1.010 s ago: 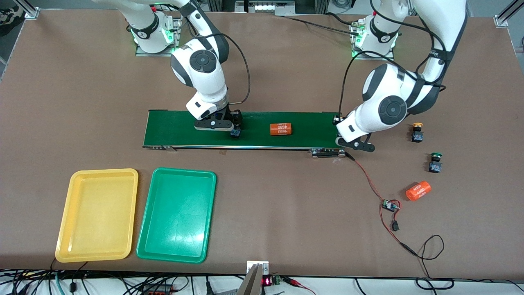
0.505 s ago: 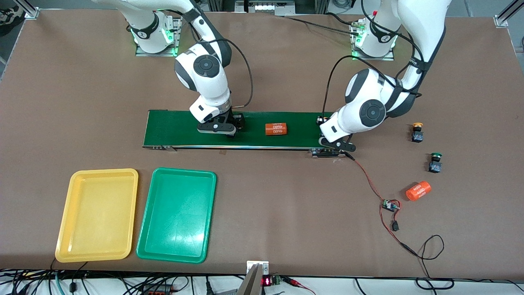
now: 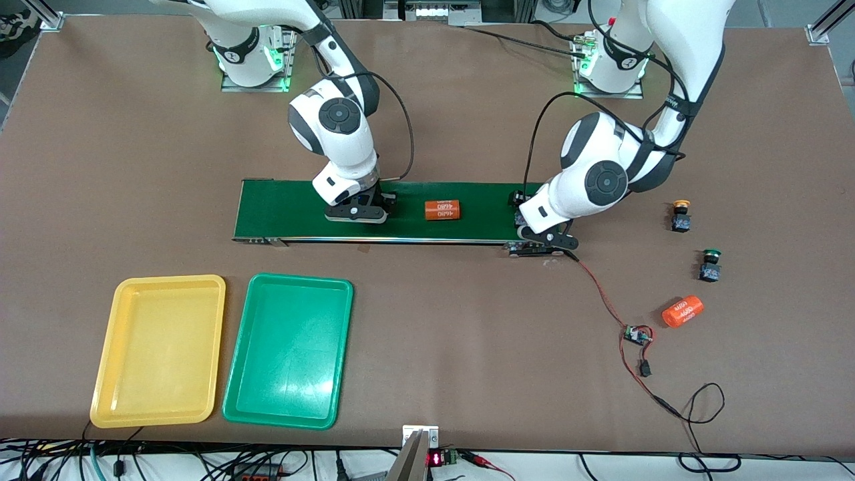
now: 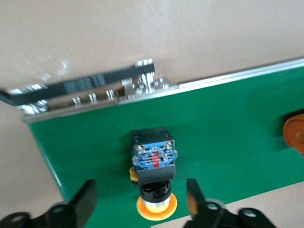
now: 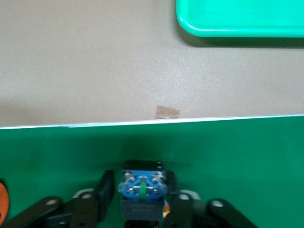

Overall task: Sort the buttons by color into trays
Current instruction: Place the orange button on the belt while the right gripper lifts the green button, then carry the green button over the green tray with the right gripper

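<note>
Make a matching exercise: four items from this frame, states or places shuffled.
Items:
1. left gripper
2. right gripper
3. green tray
4. orange cylinder by the right gripper

States or places:
A. lying on the belt
B. closing on a button
C. open over a yellow-capped button at the belt's end
D. on the table beside the yellow tray, nothing in it

Pairs: 1-C, 2-B, 3-D, 4-A
</note>
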`<action>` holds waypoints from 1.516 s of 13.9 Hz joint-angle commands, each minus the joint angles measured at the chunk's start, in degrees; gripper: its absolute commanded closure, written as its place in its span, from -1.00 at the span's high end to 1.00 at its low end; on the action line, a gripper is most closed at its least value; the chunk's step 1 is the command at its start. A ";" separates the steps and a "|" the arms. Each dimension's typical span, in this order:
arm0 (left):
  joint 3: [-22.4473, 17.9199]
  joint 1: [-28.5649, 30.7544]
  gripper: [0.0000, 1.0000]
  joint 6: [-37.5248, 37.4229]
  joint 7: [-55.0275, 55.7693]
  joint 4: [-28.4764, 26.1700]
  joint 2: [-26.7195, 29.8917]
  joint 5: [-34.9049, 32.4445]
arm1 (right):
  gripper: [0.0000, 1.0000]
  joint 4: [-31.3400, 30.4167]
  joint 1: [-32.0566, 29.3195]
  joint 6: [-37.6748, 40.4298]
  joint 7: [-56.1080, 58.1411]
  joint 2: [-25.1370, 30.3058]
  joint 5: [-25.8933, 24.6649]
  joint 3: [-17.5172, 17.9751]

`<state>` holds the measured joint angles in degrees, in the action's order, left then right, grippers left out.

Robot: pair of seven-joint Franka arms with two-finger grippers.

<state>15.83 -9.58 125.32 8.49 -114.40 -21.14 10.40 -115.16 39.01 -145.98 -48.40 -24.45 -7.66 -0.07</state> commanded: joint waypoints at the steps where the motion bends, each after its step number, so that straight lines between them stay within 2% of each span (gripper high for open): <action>1: -0.71 3.84 1.00 -0.61 -0.93 -0.21 3.73 0.76 | -0.88 1.17 -1.22 -0.19 0.41 0.01 -0.69 0.24; 2: -0.89 6.39 1.00 -0.52 -2.93 0.32 3.73 0.67 | -0.98 1.69 -1.74 0.16 0.59 0.19 -0.69 0.24; 5: -4.04 11.06 1.00 -0.34 -15.92 2.68 2.07 -3.27 | -1.00 3.80 -3.50 1.91 0.94 0.89 -0.60 0.15; 8: -5.46 15.53 1.00 -0.26 -28.49 5.66 -0.82 -3.90 | -1.00 12.91 -7.45 14.18 12.58 0.55 -0.60 -0.54; 11: -5.64 19.85 1.00 -0.26 -43.87 13.66 -7.50 -3.90 | -1.00 19.96 -12.89 18.96 21.93 -0.68 -0.60 -1.08; 15: -5.64 21.61 1.00 -0.25 -56.80 18.06 -12.16 -4.34 | -1.00 22.61 -19.75 18.36 29.31 -4.01 -0.60 -1.25; 17: -5.64 21.79 1.00 -0.17 -63.65 19.56 -13.31 -8.01 | -1.00 25.59 -21.78 17.05 30.56 -7.52 -0.60 -1.25; 21: -5.64 22.93 1.00 0.18 -74.29 23.34 -16.73 -10.31 | -0.99 30.43 -23.46 6.52 31.00 -16.39 -0.87 -1.25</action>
<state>9.70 12.48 125.89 -60.17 -94.89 -35.10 1.60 -89.73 16.24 -136.46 -17.98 -35.28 -7.74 -2.03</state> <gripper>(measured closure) 0.000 0.599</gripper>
